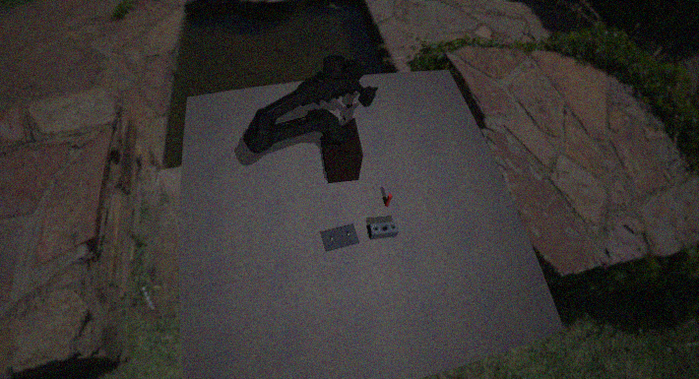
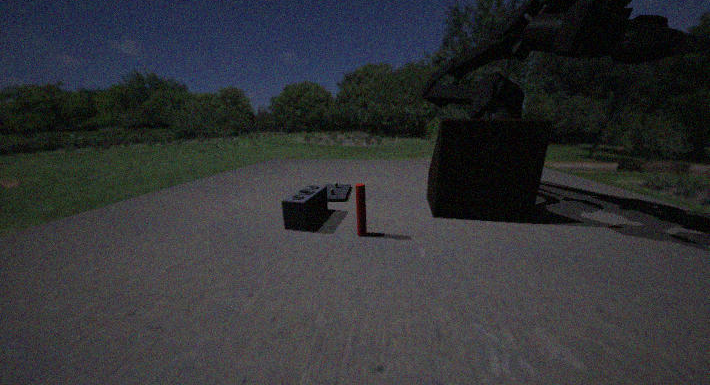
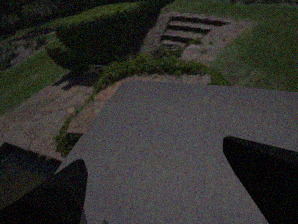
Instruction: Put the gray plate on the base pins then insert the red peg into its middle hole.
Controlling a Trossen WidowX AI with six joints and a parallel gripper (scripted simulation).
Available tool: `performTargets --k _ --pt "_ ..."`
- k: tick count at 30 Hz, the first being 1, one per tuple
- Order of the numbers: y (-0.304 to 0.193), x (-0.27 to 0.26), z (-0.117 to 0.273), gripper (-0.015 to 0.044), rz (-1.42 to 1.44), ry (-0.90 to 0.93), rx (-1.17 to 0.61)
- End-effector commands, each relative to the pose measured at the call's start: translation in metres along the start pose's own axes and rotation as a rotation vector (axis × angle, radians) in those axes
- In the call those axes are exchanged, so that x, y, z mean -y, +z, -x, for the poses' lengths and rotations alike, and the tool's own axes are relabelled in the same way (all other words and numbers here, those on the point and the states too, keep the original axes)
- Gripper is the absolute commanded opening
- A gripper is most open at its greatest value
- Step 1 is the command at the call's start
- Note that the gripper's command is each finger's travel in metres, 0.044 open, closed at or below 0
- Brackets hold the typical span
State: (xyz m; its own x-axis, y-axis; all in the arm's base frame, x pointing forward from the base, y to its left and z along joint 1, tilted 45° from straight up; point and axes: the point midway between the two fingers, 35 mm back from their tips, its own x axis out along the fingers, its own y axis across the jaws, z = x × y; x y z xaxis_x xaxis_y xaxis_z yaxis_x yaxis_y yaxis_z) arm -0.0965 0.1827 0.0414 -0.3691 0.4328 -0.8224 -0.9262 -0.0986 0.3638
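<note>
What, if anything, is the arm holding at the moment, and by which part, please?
Nothing is held: the pincer stands open, with no object between its fingers.

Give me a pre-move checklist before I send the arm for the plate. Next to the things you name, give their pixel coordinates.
1. Gripper (image 1: 368, 95) (image 3: 156, 156) open, nothing between its fingers: ok.
2. Gray plate (image 1: 383, 228) (image 2: 304, 211) down on the base's pins: not ok, it sits beside the base (image 1: 340, 237) (image 2: 341, 198).
3. Both pins unobstructed: ok, both show bare in the top view.
4. Red peg (image 1: 388, 200) (image 2: 361, 210) upright, apart from the plate: ok.
5. Wrist view showing plate or base for the approach: not ok, neither appears.
6. Plate holes matching pin spacing: cannot tell.
</note>
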Motion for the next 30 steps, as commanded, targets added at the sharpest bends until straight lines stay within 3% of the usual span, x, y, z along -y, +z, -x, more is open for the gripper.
performTargets --k 1,9,16,23,30 --pt "0.0 0.0 0.0 0.0426 0.0 0.0 0.0" --pt "0.05 0.08 0.015 0.044 -0.099 -0.334 -0.069" --pt "0.07 0.187 0.047 0.044 -0.185 -0.602 -0.287" --pt "0.045 0.289 0.088 0.044 -0.266 -0.701 -0.584" --pt "-0.016 0.371 0.129 0.044 -0.34 -0.638 -0.88"
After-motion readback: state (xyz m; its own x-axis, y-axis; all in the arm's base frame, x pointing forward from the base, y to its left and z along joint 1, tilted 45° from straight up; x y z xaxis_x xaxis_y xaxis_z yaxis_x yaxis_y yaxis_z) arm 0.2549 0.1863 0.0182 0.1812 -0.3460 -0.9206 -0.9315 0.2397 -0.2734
